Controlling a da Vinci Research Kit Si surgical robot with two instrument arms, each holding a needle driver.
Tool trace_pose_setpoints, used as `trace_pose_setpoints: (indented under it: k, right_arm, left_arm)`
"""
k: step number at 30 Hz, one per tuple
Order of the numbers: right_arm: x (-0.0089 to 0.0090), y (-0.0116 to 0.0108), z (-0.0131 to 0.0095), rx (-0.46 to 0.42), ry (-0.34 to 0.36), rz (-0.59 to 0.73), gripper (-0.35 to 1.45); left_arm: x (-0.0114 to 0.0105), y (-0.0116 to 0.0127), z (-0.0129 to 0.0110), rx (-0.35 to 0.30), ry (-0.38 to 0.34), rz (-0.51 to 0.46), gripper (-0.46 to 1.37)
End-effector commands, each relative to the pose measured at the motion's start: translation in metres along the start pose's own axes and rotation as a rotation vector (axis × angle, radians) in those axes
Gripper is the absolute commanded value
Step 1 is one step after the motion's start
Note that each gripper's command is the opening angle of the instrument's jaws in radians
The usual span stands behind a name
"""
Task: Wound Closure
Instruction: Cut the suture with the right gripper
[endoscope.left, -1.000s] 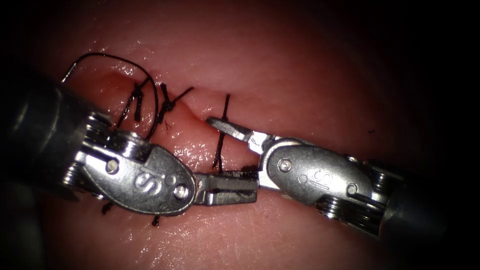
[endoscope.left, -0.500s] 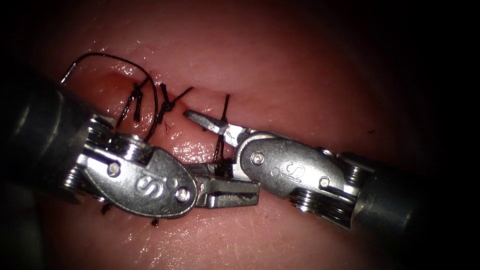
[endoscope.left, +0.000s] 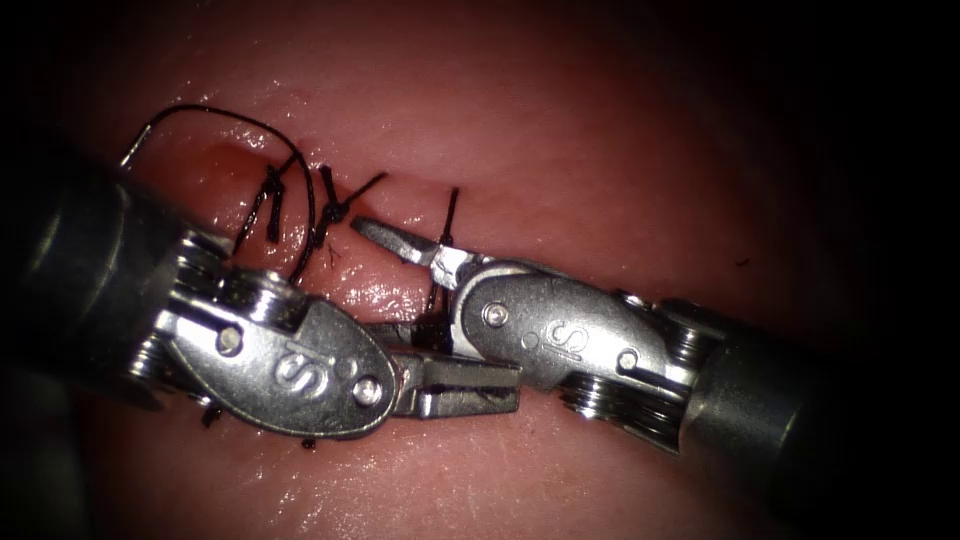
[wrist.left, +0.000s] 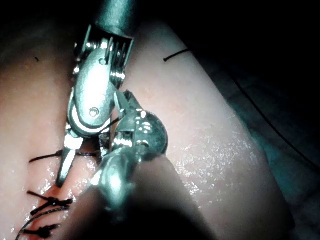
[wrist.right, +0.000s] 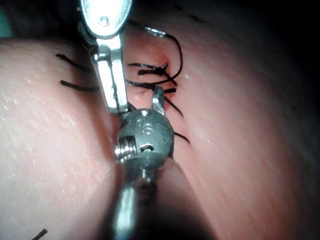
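Right now the left tool (endoscope.left: 460, 385) lies low across the tissue (endoscope.left: 620, 150), its jaws nearly closed with dark thread (endoscope.left: 440, 300) just at their base; whether they grip it I cannot tell. Just above it, the right tool (endoscope.left: 400, 240) has its jaws parted, one blade reaching toward the knotted stitches (endoscope.left: 335, 210) along the cut (endoscope.left: 400, 215). No needle is seen in either tool.

We count two tools, the left tool (endoscope.left: 470, 385) and the right tool (endoscope.left: 395, 238); one piece of tissue (endoscope.left: 600, 150) with one cut (endoscope.left: 385, 290); three stitches (endoscope.left: 445, 235) across it; one loose thread (endoscope.left: 215, 115).
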Motion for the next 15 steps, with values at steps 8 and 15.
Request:
trace_pose_setpoints:
  k: [8, 15]
  right_arm:
    - [-0.0002, 0.0003, 0.0003, 0.045, 0.027, -0.001, 0.01]
    - [-0.0009, 0.0000, 0.0008, 0.059, -0.009, -0.014, -0.35]
  left_arm:
    - [-0.0001, 0.0001, 0.0001, -0.005, 0.001, -0.006, -0.35]
    - [-0.0001, 0.0001, 0.0001, -0.006, 0.001, -0.005, -0.35]
